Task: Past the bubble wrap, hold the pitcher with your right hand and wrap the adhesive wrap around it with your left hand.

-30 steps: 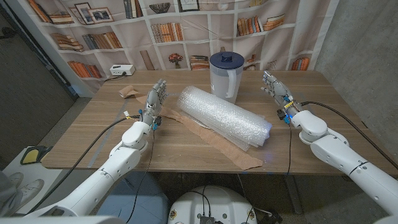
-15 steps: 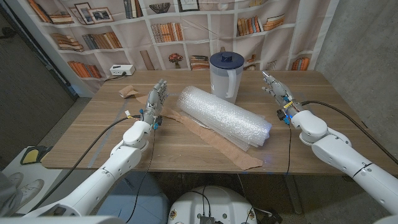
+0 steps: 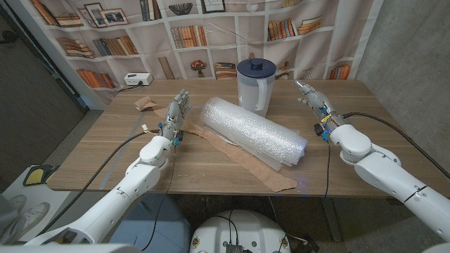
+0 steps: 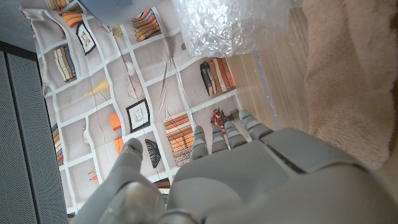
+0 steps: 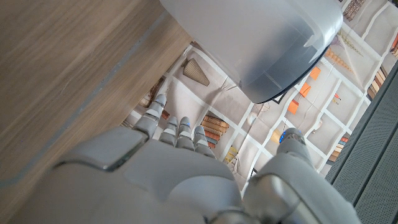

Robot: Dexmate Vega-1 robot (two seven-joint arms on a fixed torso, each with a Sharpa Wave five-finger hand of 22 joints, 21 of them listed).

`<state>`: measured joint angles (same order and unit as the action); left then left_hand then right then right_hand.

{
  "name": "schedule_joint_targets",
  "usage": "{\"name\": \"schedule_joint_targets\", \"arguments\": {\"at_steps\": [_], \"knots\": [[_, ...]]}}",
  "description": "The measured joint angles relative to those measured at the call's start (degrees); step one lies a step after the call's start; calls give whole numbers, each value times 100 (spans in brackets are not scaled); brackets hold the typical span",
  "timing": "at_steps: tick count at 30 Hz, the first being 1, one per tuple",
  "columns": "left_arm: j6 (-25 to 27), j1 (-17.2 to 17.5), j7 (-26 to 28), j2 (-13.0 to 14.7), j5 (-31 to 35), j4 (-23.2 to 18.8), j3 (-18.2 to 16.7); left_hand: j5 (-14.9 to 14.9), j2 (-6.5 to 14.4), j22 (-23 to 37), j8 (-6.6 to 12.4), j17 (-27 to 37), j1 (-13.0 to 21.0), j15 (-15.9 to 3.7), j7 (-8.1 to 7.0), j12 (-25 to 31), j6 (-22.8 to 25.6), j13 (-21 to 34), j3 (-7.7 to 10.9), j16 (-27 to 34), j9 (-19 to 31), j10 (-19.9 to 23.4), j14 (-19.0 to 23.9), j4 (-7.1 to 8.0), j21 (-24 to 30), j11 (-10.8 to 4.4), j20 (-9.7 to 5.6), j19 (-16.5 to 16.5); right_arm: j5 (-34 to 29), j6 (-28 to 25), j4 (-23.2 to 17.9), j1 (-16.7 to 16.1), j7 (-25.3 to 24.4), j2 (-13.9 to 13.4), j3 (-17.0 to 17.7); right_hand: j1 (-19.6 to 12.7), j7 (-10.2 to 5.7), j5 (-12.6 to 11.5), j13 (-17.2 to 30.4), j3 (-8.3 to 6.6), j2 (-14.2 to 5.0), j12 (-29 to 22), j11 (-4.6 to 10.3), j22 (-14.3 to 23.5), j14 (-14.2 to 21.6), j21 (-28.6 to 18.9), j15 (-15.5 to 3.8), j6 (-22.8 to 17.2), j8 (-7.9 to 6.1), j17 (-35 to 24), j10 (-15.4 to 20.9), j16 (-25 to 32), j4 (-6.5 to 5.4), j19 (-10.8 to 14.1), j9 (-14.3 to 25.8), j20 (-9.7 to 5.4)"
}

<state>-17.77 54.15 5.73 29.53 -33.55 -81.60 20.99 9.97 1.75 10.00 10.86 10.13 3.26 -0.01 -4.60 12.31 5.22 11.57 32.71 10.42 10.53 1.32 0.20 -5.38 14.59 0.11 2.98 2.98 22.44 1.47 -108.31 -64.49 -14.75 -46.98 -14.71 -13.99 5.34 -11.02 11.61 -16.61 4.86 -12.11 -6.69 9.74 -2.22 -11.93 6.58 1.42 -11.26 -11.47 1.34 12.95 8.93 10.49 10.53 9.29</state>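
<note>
Head view, near to far. The worktop's [image 3: 105,151] near edge runs just below both forearms. On it, nearest the robot, a brown paper strip [image 3: 264,172] trails toward the front edge from under the bubble wrap roll [image 3: 253,130], which lies diagonally across the middle. The left hand [image 3: 176,116] stands left of the roll, fingers straight and close together, holding nothing and apart from the roll. The right hand [image 3: 313,102] is raised right of the roll, fingers extended, thumb apart, empty. Behind the roll's far end stands the pitcher [image 3: 254,84], upright, blue lid on, not touched by either hand; the right wrist view shows its pale body [image 5: 261,43] ahead of the fingertips with a gap between. A crumpled piece of brown material [image 3: 148,104] lies far left; whether this is the adhesive wrap cannot be told.

Progress, as judged: neither the hold nor the wrapping has begun; all steps remain.

Room: bare worktop lies between the right hand and the pitcher, giving an open approach from the right. The left hand's route is narrower, bounded by the roll. The pitcher stands near the worktop's far edge, with the bookshelf backdrop [image 3: 105,42] behind.
</note>
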Motion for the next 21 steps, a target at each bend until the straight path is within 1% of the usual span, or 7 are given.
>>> {"name": "schedule_joint_targets", "arguments": {"at_steps": [3,6,7,10,13,16,21], "knots": [[0,-20,-12,-15,-2,26,9,0,0,0,0,0,0,0,-22,0,22,0,0,0,0,0,0,0,0,0,0,0,-39,-43,-60,-44,-47,-13,23,-59,0,0,0,0,-14,-44,18,0,133,-43,-24,0,0,-12,78,10,0,128,0,65],[0,-33,-12,-24,-2,50,16,0,0,0,0,0,0,0,9,0,52,0,0,0,0,0,0,0,-41,0,0,0,-93,-85,-60,-44,-104,-13,23,-127,18,0,0,0,-22,-65,50,0,251,-56,-77,-44,0,-14,175,64,0,242,0,99],[0,-33,-12,-24,-2,50,16,0,0,0,0,0,0,0,9,0,53,0,0,0,0,0,0,0,-40,0,0,0,-112,-101,-164,-106,-125,-29,52,-141,10,0,9,0,-14,-88,70,0,319,-78,-62,-52,0,-14,213,91,0,313,0,125],[0,-48,-19,-35,-4,78,19,0,0,0,0,0,0,0,9,0,52,0,0,0,0,0,0,0,-40,0,0,0,-145,-124,-192,-122,-168,-32,62,-201,-31,0,27,0,-22,-88,122,0,498,-109,80,-93,0,-14,265,148,0,494,0,228],[0,-51,-19,-41,-4,88,21,0,0,0,0,8,0,0,9,0,52,0,0,0,0,0,0,0,-40,0,0,0,-160,-133,-192,-122,-198,-32,62,-262,-31,0,27,-24,-21,-88,140,0,541,-109,82,-93,0,-14,283,148,24,524,0,258],[0,-53,-20,-44,-12,93,21,0,0,0,0,16,0,0,9,0,52,0,0,0,0,0,0,0,-40,0,0,0,-168,-137,-245,-181,-220,-10,101,-293,-13,0,27,-41,-52,-88,137,-1,500,-109,-5,-111,0,-14,280,148,6,596,0,268],[0,-53,-20,-44,-22,93,21,0,0,0,0,15,0,0,9,0,52,0,0,0,0,0,0,1,-61,0,0,-1,-196,-152,-277,-219,-257,21,119,-345,9,0,27,-56,-44,-88,75,-1,468,-109,4,-133,0,-14,218,121,-9,596,0,268]]}}
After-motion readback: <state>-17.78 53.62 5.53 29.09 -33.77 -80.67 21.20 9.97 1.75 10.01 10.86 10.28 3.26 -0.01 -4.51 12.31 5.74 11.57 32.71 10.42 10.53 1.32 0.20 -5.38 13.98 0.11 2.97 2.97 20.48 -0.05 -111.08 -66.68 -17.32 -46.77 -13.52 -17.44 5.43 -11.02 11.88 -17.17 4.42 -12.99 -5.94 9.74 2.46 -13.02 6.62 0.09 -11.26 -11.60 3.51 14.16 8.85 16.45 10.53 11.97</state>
